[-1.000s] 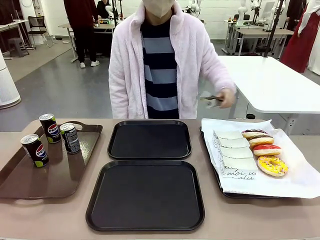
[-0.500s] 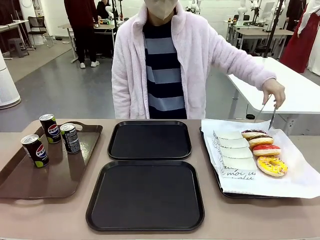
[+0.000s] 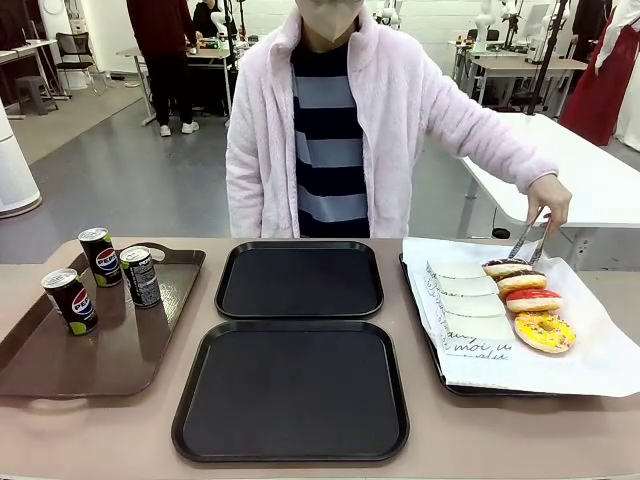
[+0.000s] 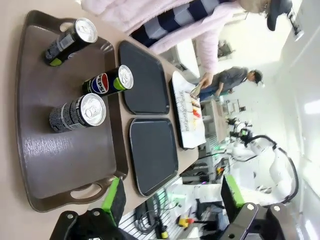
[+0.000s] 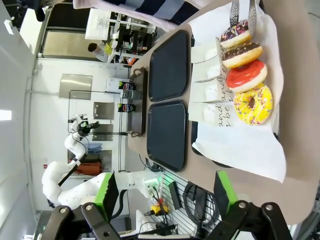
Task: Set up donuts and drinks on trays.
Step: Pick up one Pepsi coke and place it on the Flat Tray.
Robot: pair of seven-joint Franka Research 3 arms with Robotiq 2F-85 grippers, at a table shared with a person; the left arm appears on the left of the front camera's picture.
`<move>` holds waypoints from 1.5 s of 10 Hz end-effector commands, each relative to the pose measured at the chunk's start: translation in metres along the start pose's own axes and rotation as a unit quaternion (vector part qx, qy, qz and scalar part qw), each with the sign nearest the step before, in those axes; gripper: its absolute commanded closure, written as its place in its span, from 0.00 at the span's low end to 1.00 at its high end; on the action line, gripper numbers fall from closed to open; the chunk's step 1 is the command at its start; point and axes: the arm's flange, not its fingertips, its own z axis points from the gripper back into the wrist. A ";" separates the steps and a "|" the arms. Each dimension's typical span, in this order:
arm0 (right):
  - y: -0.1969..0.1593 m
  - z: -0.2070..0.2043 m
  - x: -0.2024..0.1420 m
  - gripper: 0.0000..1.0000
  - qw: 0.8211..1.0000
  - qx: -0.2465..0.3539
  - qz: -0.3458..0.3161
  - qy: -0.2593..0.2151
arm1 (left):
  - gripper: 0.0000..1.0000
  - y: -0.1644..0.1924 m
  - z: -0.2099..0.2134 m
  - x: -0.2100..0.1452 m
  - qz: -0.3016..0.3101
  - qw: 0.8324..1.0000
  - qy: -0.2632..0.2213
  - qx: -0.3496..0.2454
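The four donuts [image 3: 533, 299] lie in a row on the paper-lined tray [image 3: 600, 365] at the right. The person's tongs [image 3: 528, 240] hang over the farthest one. Both black trays [image 3: 290, 455] in the middle are bare, and the Pepsi cans [image 3: 100, 256] stand on the brown tray [image 3: 60, 385] at the left. My left gripper [image 4: 173, 192] and right gripper [image 5: 166, 192] hang wide open and hold nothing. I judge it best to keep clear of the tongs. My right wrist view shows the tong tips at the sprinkled chocolate donut, which is less clear from the front.

The white paper [image 3: 600, 365] runs off the front view's right edge.

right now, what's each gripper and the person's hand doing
Left gripper: open, empty.
Right gripper: open, empty.
Person's hand: holding metal tongs, tips at the farthest chocolate donut.
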 end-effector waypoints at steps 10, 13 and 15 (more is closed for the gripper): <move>-0.002 -0.001 0.000 0.00 1.000 0.006 0.001 -0.004 | 0.00 -0.148 -0.156 0.004 -0.188 0.848 0.194 0.456; -0.002 -0.001 0.000 0.00 1.000 0.006 0.001 -0.004 | 0.00 -0.122 -0.161 0.039 -0.157 0.850 0.185 0.467; -0.002 -0.001 0.000 0.00 1.000 0.006 0.001 -0.004 | 0.00 -0.098 -0.164 0.043 -0.178 0.855 0.164 0.458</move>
